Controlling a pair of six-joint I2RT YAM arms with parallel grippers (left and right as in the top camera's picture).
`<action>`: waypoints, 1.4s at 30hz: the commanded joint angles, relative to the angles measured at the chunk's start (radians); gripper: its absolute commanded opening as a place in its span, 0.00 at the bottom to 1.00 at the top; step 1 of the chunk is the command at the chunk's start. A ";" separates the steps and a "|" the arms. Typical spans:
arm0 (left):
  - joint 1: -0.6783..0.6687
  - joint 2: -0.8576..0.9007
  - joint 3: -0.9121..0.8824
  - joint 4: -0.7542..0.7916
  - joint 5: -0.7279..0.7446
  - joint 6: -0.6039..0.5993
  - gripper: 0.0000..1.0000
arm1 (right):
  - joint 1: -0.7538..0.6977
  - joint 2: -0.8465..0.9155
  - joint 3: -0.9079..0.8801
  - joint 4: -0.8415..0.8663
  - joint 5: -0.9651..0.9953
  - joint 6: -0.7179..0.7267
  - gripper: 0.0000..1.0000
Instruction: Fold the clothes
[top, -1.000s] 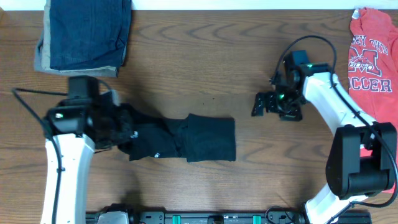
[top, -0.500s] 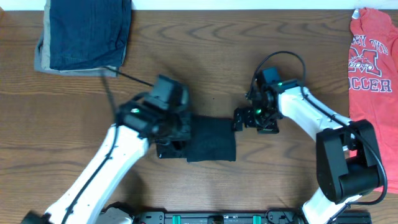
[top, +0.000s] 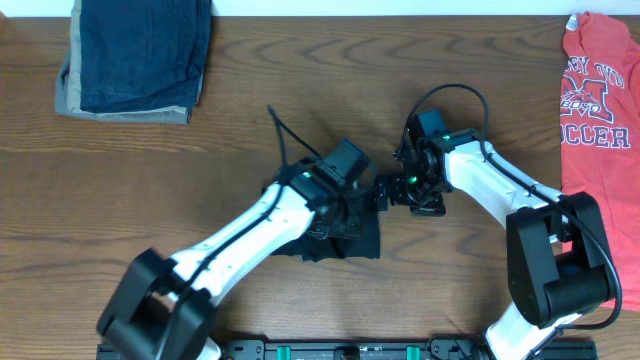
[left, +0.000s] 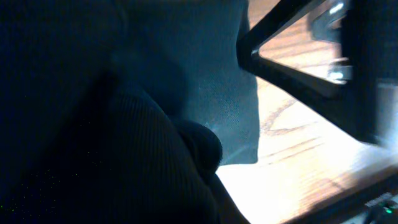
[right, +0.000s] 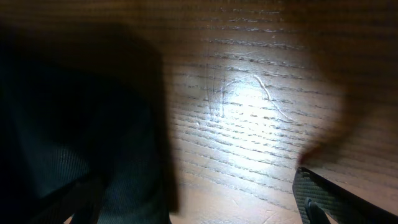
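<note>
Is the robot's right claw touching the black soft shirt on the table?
Cannot tell. Overhead, the right gripper ends beside the black soft-fabric shirt's edge; the right wrist view does not clearly show contact or gap.

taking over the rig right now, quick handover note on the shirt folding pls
Grippers: left gripper is shut on the black soft-fabric shirt, low over it. The right gripper is open and empty, just off the shirt's right edge.
Things: the shirt lies as a compact, rumpled bundle mid-way across the brown wooden table. The red printed T-shirt at far right and the blue denim and tan stack at back left lie apart from both arms.
Done: the shirt looks doubled over at least once.
Left: release, flatten and square the bundle.
</note>
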 joint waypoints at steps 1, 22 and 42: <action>-0.027 0.045 0.010 0.005 -0.005 -0.017 0.06 | 0.006 -0.011 -0.005 0.002 -0.010 0.014 0.95; -0.058 -0.090 0.056 -0.010 -0.004 0.016 0.62 | -0.104 -0.011 -0.005 -0.020 -0.034 0.014 0.99; 0.134 -0.559 0.080 -0.299 -0.342 0.006 0.62 | -0.204 -0.068 0.094 -0.164 -0.108 -0.035 0.86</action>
